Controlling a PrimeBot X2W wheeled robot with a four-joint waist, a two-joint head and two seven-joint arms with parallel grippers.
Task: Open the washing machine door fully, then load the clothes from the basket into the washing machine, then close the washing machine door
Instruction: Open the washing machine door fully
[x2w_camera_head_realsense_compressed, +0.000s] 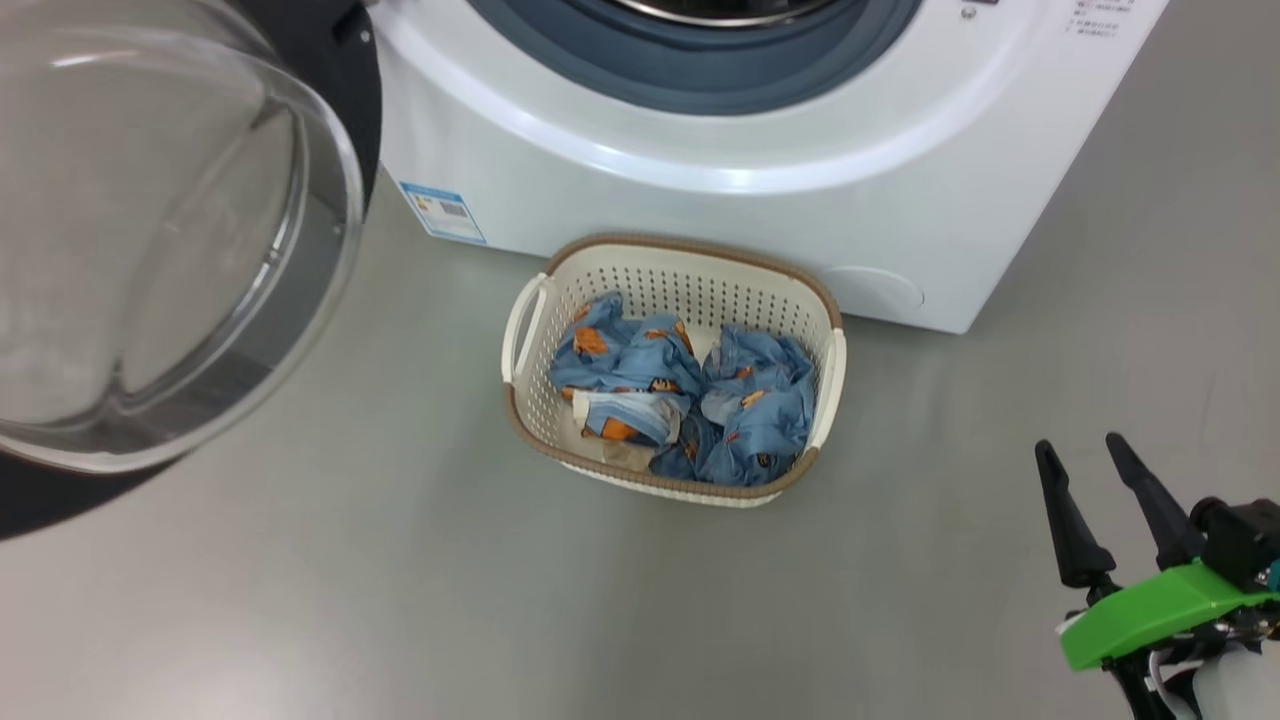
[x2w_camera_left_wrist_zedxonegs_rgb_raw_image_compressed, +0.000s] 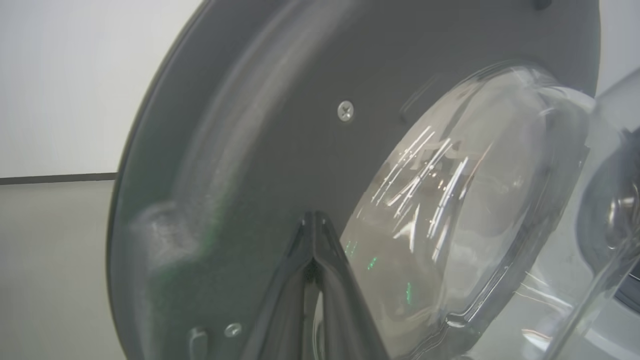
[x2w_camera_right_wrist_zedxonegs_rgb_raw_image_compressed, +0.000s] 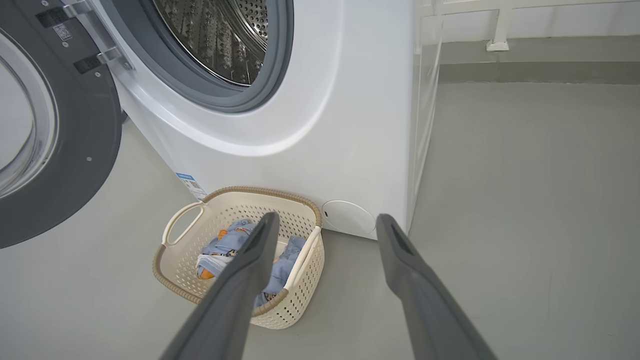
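The washing machine (x2w_camera_head_realsense_compressed: 700, 200) stands with its door (x2w_camera_head_realsense_compressed: 150, 230) swung open to the left, glass bowl facing me. The steel drum (x2w_camera_right_wrist_zedxonegs_rgb_raw_image_compressed: 220, 35) shows inside the grey gasket (x2w_camera_head_realsense_compressed: 700, 70). On the floor in front sits the cream basket (x2w_camera_head_realsense_compressed: 690, 245) holding the crumpled light blue clothes (x2w_camera_head_realsense_compressed: 680, 390). My left gripper (x2w_camera_left_wrist_zedxonegs_rgb_raw_image_compressed: 313, 217) is shut and empty, its tips close to the door's grey inner face (x2w_camera_left_wrist_zedxonegs_rgb_raw_image_compressed: 280, 125) beside the glass; contact I cannot tell. My right gripper (x2w_camera_head_realsense_compressed: 1080, 445) hangs open and empty, right of the basket (x2w_camera_right_wrist_zedxonegs_rgb_raw_image_compressed: 260, 190) and above the floor.
Grey floor (x2w_camera_head_realsense_compressed: 400, 560) spreads around the basket and right of the machine (x2w_camera_right_wrist_zedxonegs_rgb_raw_image_compressed: 525, 200). A blue label (x2w_camera_head_realsense_compressed: 443, 212) and a round service flap (x2w_camera_head_realsense_compressed: 870, 290) sit low on the machine's front. A white frame's foot (x2w_camera_right_wrist_zedxonegs_rgb_raw_image_compressed: 497, 45) stands by the far wall.
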